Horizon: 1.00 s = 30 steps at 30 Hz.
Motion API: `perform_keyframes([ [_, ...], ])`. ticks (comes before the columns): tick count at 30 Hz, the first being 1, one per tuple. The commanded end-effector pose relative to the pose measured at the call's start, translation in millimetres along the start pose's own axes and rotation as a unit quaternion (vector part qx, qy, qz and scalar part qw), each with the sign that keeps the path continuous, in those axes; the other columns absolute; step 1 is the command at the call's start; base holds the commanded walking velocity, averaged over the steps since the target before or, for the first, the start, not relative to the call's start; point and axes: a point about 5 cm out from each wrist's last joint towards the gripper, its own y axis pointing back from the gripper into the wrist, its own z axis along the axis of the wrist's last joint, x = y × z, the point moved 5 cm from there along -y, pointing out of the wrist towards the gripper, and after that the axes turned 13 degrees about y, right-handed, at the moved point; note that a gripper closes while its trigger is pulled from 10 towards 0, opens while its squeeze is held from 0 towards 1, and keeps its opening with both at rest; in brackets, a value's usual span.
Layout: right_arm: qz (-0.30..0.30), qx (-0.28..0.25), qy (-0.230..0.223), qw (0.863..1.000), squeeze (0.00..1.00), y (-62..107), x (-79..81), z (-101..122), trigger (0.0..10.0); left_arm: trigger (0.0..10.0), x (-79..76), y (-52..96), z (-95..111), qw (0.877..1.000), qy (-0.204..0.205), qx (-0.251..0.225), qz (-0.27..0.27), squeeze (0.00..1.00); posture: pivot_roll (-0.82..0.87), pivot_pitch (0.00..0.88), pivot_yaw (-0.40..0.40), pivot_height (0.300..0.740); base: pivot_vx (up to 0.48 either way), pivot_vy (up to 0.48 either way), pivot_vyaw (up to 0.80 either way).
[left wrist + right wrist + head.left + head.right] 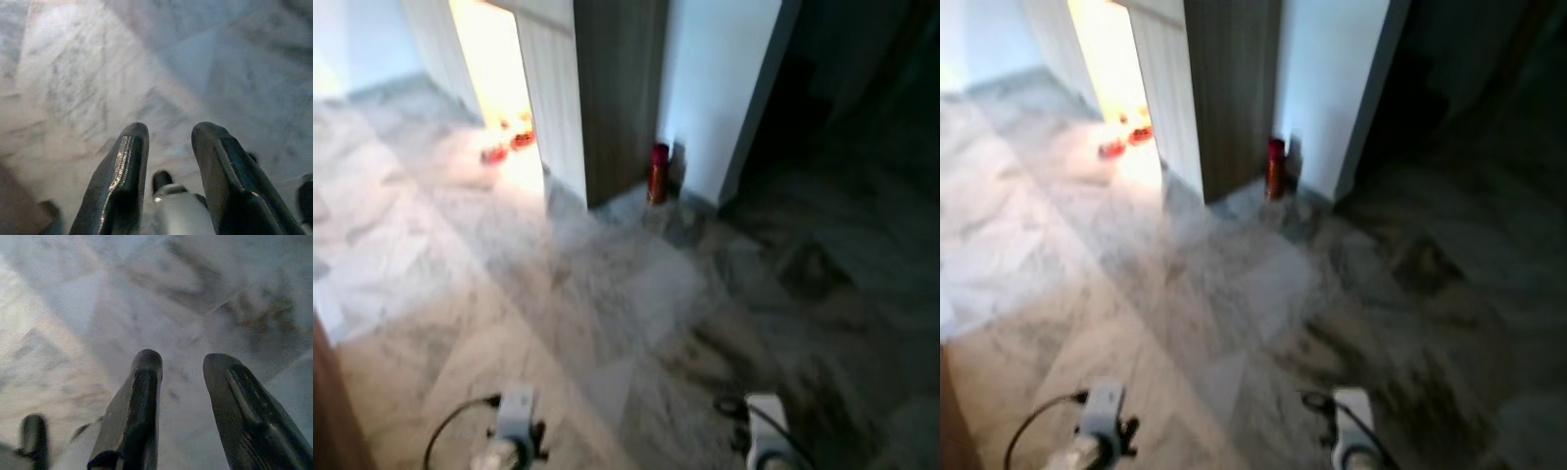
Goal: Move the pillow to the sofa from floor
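i see both arms hanging low while walking: left gripper [168,147] and right gripper [183,377] parted, empty over the marble floor [607,294]. i can't spot pillow or sofa; far ahead, a red canister [658,173].

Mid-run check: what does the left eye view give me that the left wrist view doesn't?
Left eye view: a wooden partition, a red canister at its foot, red items in a sunlit doorway, and both arms low in frame. Left wrist view: the left gripper close up, fingers apart, nothing between them. Shared: the grey marble floor. The right gripper is open too.
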Motion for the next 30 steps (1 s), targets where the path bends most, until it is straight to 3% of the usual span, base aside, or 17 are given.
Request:
perform_keyframes([
  [1,0.009,-0.02,-0.009,1.0,0.0,-1.9,10.1,14.7,10.0,10.0,16.8,1.9,1.7,1.0,-0.007,-0.001,0.021,0.0,0.05,0.0,-0.052,0.74,0.356,0.0,0.0],
  [13,0.004,-0.022,-0.019,1.0,0.0,-2.1,7.3,15.6,10.0,10.0,16.7,1.7,2.8,1.0,-0.001,-0.006,0.026,0.0,0.05,0.0,-0.058,0.74,0.337,0.0,0.0],
  [30,0.005,-0.025,-0.025,0.999,0.0,-2.2,7.9,17.1,10.0,10.0,17.3,1.5,4.9,1.0,0.001,-0.01,0.026,0.0,0.04,0.0,-0.057,0.74,0.0,0.0,0.0],
])
